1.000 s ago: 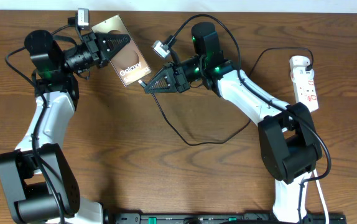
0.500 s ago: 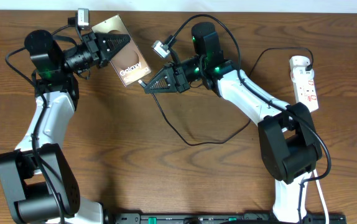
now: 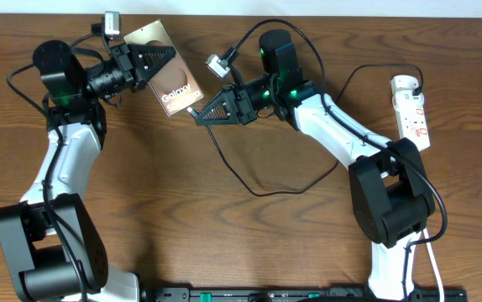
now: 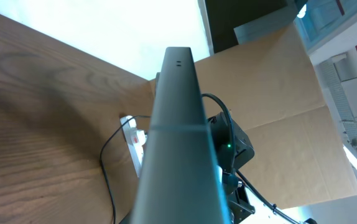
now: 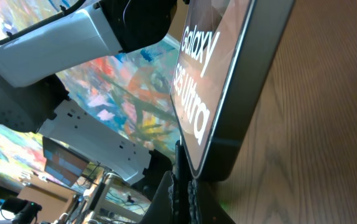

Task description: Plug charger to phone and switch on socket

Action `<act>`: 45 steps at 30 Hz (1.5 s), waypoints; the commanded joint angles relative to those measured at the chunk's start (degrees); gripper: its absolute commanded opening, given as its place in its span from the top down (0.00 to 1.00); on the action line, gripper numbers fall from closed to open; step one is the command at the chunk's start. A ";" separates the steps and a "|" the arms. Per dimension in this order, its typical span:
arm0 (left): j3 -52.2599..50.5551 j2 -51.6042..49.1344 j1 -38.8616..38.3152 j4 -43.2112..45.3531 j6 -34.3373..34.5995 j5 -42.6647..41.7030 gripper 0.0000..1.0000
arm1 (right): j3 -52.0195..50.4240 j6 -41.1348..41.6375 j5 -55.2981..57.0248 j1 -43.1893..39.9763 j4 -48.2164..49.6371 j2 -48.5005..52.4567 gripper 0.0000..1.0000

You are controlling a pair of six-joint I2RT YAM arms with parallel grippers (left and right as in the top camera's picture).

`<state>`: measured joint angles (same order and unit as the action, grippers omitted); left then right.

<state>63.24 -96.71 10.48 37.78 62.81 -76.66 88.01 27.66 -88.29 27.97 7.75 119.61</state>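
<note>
Your right gripper (image 3: 197,117) is pinched tight on the charger (image 3: 233,172) just behind its connector tip. The tip sits right at the bottom edge of the Galaxy phone (image 3: 172,82), but the wrist view does not show whether it is seated. Line the tip up square with that edge and push along the phone's length, not across it. Your left gripper (image 3: 167,57) is clamped on the phone's upper part, so brace there against the push. The power strip (image 3: 412,109) lies well apart at far right, not yet switched.
</note>
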 commanded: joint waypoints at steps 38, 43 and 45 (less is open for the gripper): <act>0.72 1.22 -3.37 1.44 -1.68 3.21 0.92 | 0.26 7.65 3.96 0.70 5.79 -0.07 0.99; 0.72 1.22 -3.45 1.62 -1.66 3.85 0.93 | 0.26 8.17 5.16 0.90 5.86 -0.07 0.99; 0.72 1.22 -3.45 1.64 -1.68 3.87 0.93 | 0.26 8.57 5.25 0.90 6.38 -0.07 0.99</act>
<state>63.24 -96.71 7.92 38.89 62.54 -71.61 87.94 35.18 -86.17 28.29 13.30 119.61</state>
